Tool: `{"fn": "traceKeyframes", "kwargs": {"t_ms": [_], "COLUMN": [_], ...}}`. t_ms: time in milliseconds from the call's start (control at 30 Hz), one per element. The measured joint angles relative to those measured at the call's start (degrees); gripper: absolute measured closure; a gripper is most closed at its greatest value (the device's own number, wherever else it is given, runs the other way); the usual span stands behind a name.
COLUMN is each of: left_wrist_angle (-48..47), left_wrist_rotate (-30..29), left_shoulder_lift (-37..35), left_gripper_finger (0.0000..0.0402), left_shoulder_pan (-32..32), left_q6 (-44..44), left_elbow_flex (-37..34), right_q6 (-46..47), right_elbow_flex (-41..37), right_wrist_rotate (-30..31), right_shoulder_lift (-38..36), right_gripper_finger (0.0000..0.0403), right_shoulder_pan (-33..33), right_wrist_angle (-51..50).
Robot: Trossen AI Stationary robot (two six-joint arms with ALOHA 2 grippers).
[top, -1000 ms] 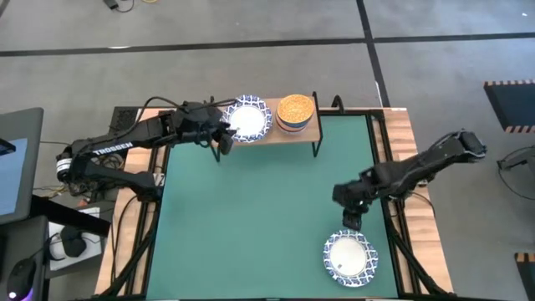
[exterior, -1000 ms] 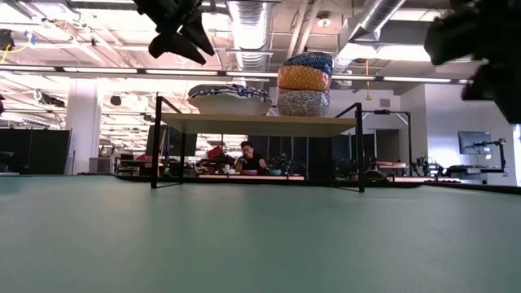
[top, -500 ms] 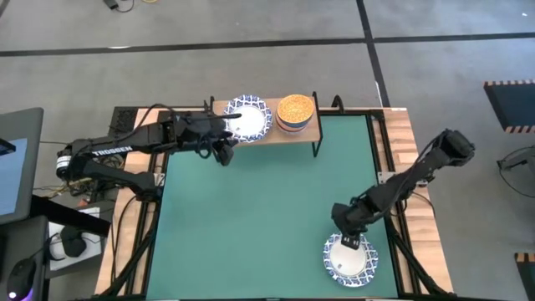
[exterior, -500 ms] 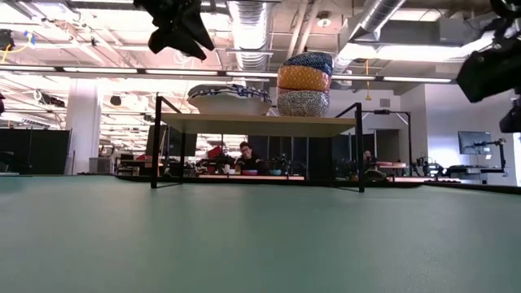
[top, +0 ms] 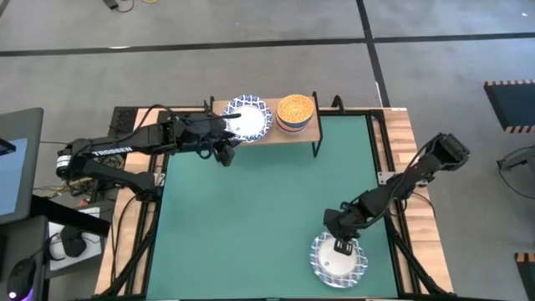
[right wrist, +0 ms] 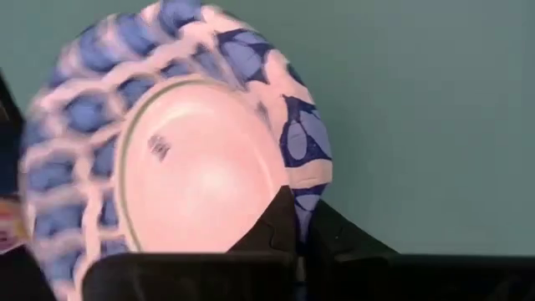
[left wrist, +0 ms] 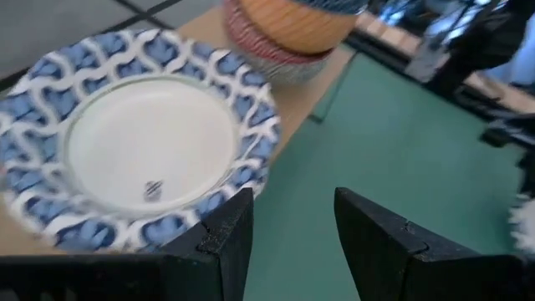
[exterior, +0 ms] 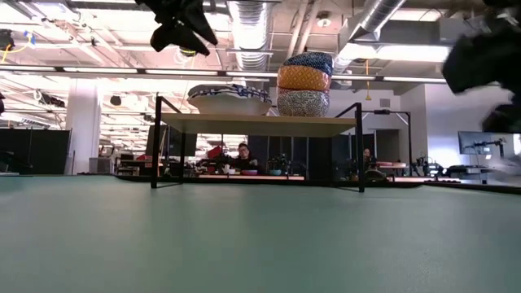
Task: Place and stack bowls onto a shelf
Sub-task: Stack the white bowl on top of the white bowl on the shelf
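R gripper (top: 340, 245) pinches bowl (top: 338, 257) rim – fingertips hidden; L gripper (left wrist: 288, 230) spread.

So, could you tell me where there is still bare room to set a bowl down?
The green table is bare between the shelf and the patterned bowl at its near right, where the right gripper sits. The shelf is crowded: a wide patterned bowl beside the left gripper, and a stack of small bowls.
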Motion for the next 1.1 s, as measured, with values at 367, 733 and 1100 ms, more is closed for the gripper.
{"fn": "traceKeyframes", "kwargs": {"t_ms": [367, 733, 1100], "left_wrist_angle": [9.67, 19.67, 17.90], "left_wrist_rotate": [5.98, 3.26, -6.24], "left_shoulder_lift": [4.60, 7.89, 2.13], "left_gripper_finger": [0.0249, 0.0248, 0.0249], "left_shoulder_pan": [-3.77, -9.67, -11.29], "left_q6": [2.90, 6.30, 5.24], "left_elbow_flex": [-0.08, 0.09, 0.00], "right_q6": [-10.85, -28.28, -43.66], "right_elbow_flex": [8.32, 23.05, 35.78], "right_wrist_rotate": [9.58, 24.99, 25.60], "right_shoulder_lift": [-6.34, -6.19, 1.39], "right_gripper_finger": [0.0383, 0.0375, 0.0374], "right_shoulder_pan": [-13.67, -25.95, -33.23], "right_wrist_angle": [0.56, 1.50, 2.48]}}
